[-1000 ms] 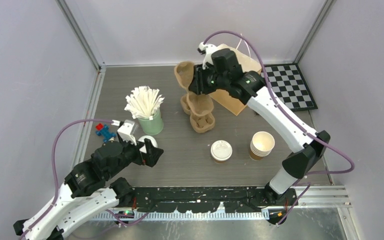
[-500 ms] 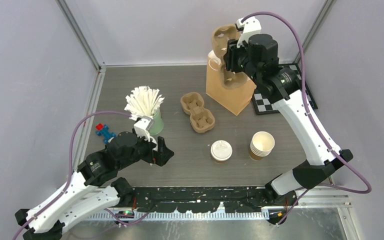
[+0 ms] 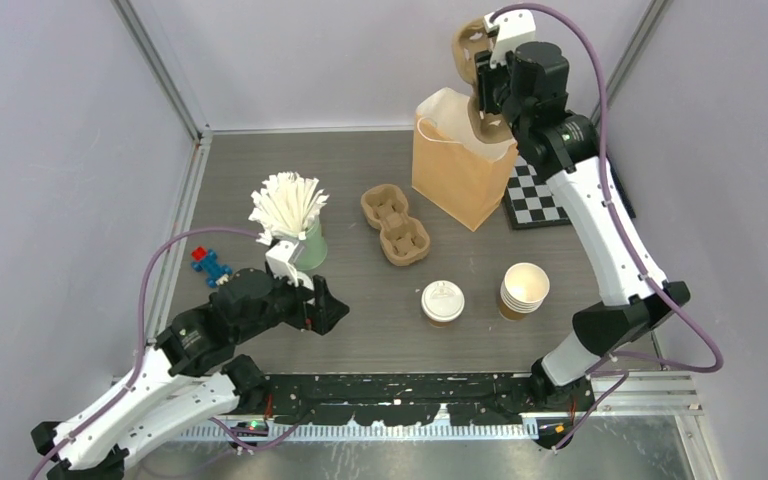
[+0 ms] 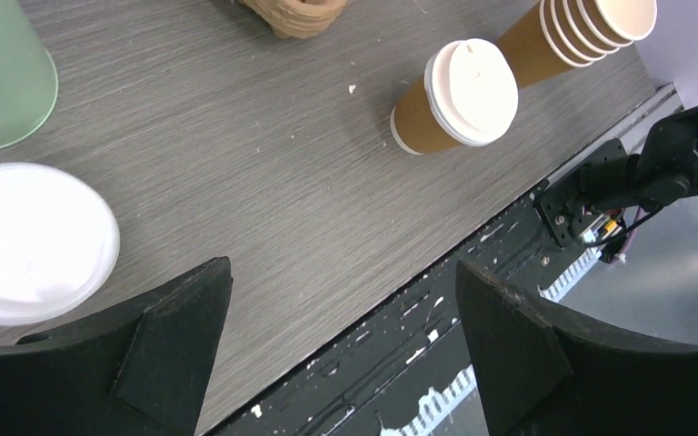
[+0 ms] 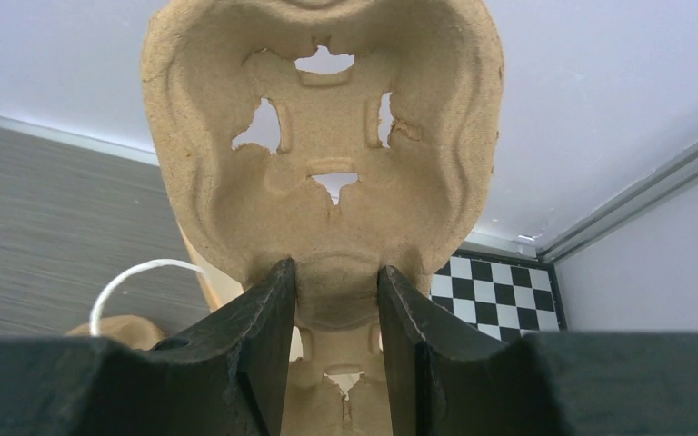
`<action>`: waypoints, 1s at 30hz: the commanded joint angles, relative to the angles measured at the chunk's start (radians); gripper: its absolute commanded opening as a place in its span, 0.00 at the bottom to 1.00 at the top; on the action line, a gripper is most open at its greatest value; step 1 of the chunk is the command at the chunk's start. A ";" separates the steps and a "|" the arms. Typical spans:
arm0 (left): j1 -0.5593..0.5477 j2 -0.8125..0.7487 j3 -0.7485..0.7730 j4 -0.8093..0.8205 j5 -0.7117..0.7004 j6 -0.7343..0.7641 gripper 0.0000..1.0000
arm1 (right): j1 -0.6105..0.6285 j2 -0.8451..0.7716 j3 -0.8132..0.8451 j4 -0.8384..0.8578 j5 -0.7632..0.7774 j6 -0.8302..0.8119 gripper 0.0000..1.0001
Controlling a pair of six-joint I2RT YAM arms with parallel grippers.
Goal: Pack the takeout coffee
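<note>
Overhead view: the takeout coffee (image 3: pixel 442 301), lidded, stands upright on the table (image 3: pixel 260 170) at lower centre of the frame, just left of a stack of lidless cups (image 3: pixel 523 290). The right end effector (image 5: pixel 336 291), upper right, pinches a pulp cup carrier (image 5: pixel 323 163) that overlaps the mouth of the paper bag (image 3: pixel 455 175). The left end effector (image 4: pixel 341 282), lower left, is spread and empty, beside a loose white lid (image 4: pixel 27 241).

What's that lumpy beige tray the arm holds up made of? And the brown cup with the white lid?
The lumpy beige tray in the right pincer looks like moulded paper pulp: matte, fibrous, ragged at its cut-outs. The small brown cup seems to be kraft paper, dull and plain; its round white lid looks like smooth plastic with a moulded rim.
</note>
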 commanded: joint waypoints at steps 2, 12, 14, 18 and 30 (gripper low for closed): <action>-0.003 0.127 0.063 0.233 -0.022 -0.053 0.93 | -0.028 0.063 0.013 0.038 -0.044 -0.090 0.42; -0.003 0.513 0.266 0.777 -0.108 -0.267 0.91 | -0.052 0.191 0.133 -0.059 -0.081 -0.163 0.42; -0.003 0.576 0.322 0.806 -0.143 -0.291 0.90 | -0.052 0.198 0.146 -0.078 -0.070 -0.159 0.42; 0.013 0.683 0.412 0.908 -0.228 -0.331 0.91 | -0.052 0.209 0.172 -0.099 -0.106 -0.125 0.42; 0.159 1.019 0.735 0.862 -0.189 -0.417 0.88 | -0.053 0.158 -0.016 -0.041 -0.160 -0.131 0.42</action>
